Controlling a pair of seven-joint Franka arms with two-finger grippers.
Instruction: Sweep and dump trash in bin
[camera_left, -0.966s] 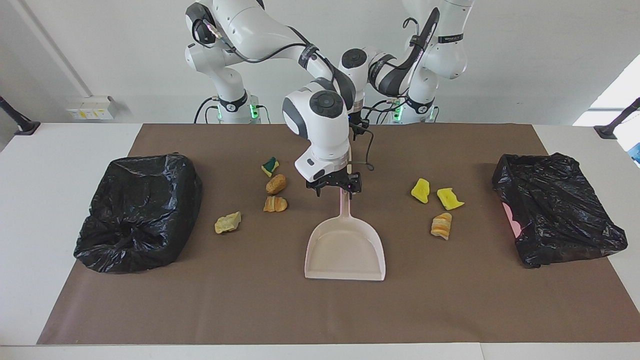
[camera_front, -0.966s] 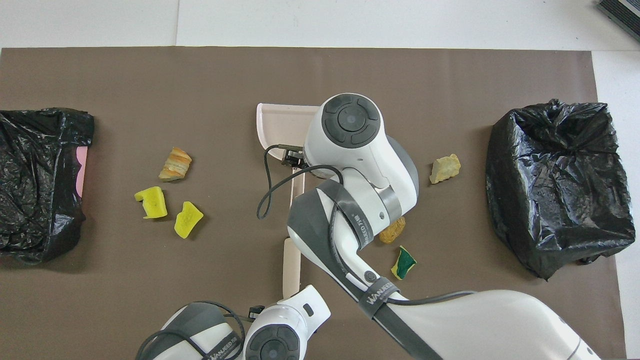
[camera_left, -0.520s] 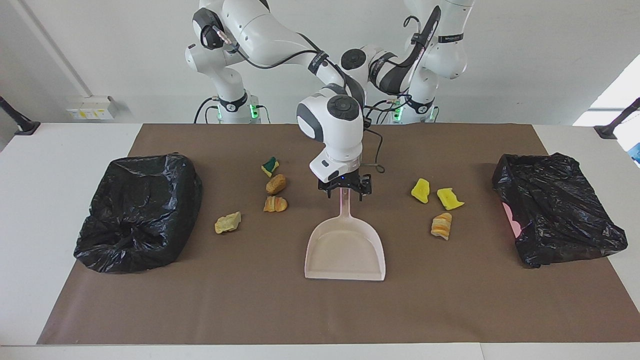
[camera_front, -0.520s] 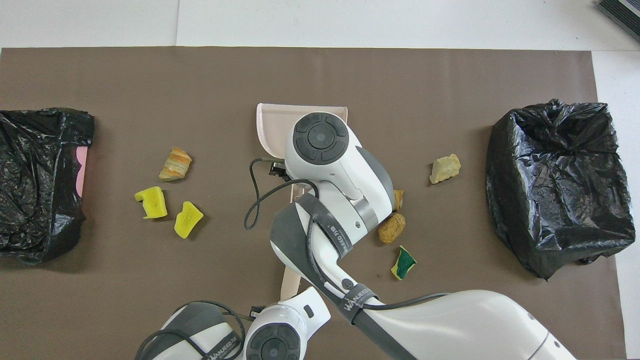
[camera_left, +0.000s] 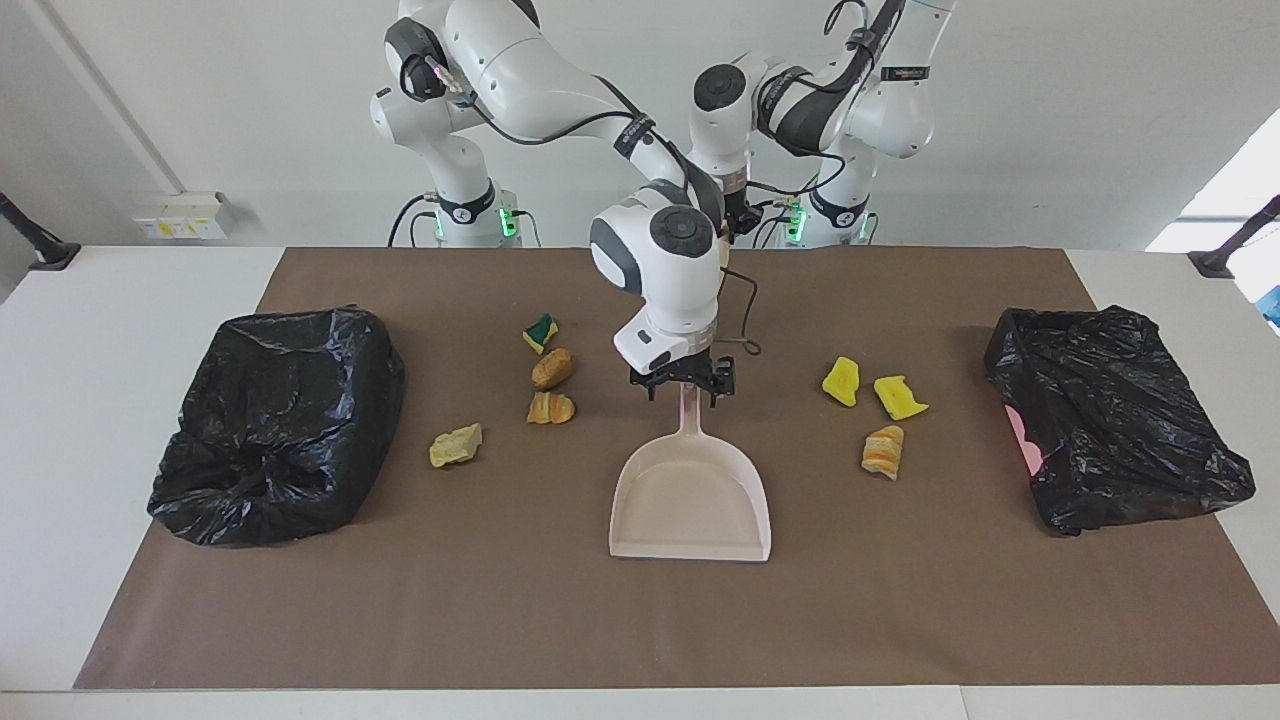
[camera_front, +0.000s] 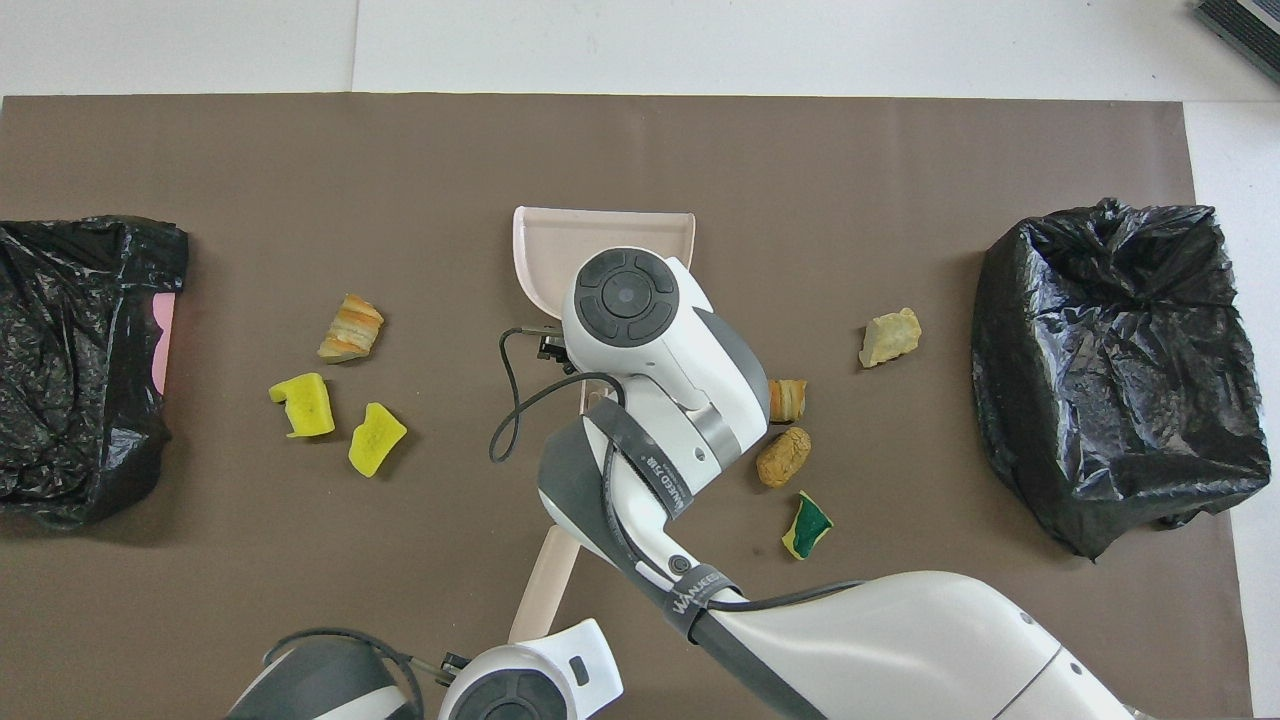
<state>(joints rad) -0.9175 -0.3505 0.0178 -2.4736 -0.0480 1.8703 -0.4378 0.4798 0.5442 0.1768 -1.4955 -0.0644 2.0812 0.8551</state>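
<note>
Bagged bin sits at the right arm's end. Four trash scraps lie between it and the dustpan. Three more lie on the dustpan's left-arm side.

Right gripper: fingers apart, astride the dustpan handle.

Left gripper: clamped on a pale stick, raised off the dustpan's handle end.

Risks: an off-centre closure could twist the dustpan, and the swinging stick could scatter scraps.

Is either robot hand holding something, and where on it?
The left gripper is shut on a pale stick, by its end. The right gripper is open over the dustpan's handle.
</note>
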